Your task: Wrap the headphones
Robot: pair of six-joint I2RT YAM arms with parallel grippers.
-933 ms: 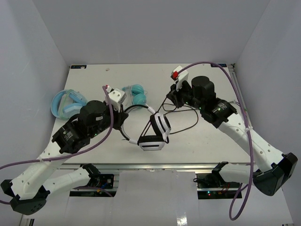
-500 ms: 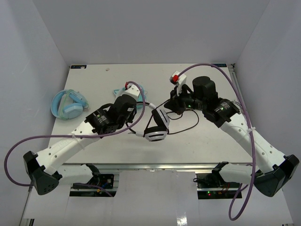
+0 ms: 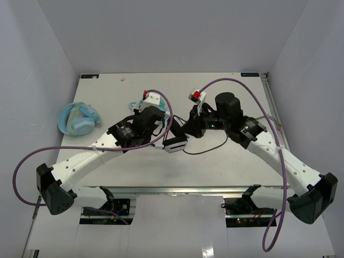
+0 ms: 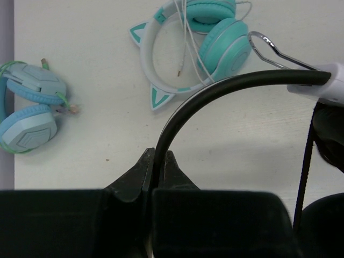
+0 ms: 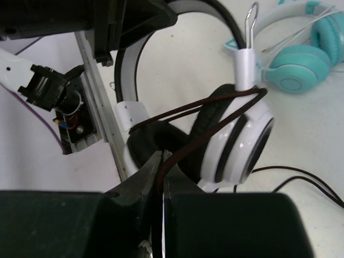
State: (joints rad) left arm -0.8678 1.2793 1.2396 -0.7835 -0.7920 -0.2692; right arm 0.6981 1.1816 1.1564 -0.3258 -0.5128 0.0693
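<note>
Over the middle of the table, in the overhead view, the headphones are being held aloft, with their thin cable being trailed onto the surface.

From the left wrist, the left gripper is being shown clamped tight on the black headband. Teal cat-ear headphones and a light-blue pair are being left well apart on the tabletop beyond.

From the right wrist, the right gripper is being shown pinched shut on the cable, which is being drawn across a white earcup.

The set is being judged light. The band is likely stiff and springy, a sound place to hold. The cable is probably limp and slippery, and best gripped close to the cups.
</note>
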